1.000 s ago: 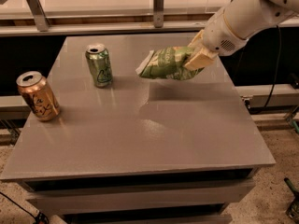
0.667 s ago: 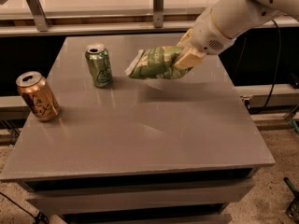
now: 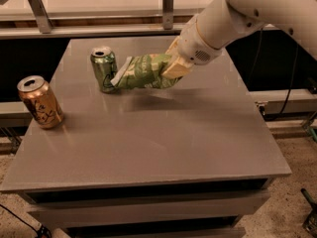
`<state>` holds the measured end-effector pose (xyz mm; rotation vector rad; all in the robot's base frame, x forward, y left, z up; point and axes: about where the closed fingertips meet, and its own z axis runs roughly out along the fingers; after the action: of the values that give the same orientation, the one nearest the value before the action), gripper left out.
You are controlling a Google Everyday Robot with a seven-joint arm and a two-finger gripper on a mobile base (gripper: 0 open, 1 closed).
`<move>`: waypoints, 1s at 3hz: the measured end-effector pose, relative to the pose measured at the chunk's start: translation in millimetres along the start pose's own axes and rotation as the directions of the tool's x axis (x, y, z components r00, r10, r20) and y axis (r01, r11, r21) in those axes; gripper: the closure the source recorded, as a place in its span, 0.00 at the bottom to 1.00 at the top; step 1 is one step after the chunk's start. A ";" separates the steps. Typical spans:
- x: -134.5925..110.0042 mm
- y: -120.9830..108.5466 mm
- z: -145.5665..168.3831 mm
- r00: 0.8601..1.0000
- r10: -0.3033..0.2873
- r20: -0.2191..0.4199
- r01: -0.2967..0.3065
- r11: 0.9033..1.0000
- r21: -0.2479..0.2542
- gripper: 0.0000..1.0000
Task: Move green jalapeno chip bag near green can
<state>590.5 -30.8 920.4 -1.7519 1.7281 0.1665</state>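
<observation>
The green jalapeno chip bag is crinkled light green with a white end. It hangs just above the table, its left end right beside the green can. The green can stands upright at the back left of the grey table. My gripper reaches in from the upper right and is opening at the right end of the chip bag. Its tan fingers are letting go of the bag.
A copper-orange can stands upright near the table's left edge, in front of the green can. A rail with metal posts runs behind the table. Cables hang at the right side.
My gripper has carried the chip bag to the left, from the table's back right to right beside the green can. Both cans have stayed in place.
</observation>
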 end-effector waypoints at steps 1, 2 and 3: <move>-16.4 8.0 14.0 1.000 0.011 0.013 -0.011 1.000 -0.010 0.36; -16.9 8.4 13.4 1.000 0.009 0.012 -0.009 1.000 -0.010 0.13; -18.2 9.1 13.3 1.000 0.006 0.012 -0.006 1.000 -0.011 0.00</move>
<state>584.6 -7.5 916.3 -1.7497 1.7270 0.1894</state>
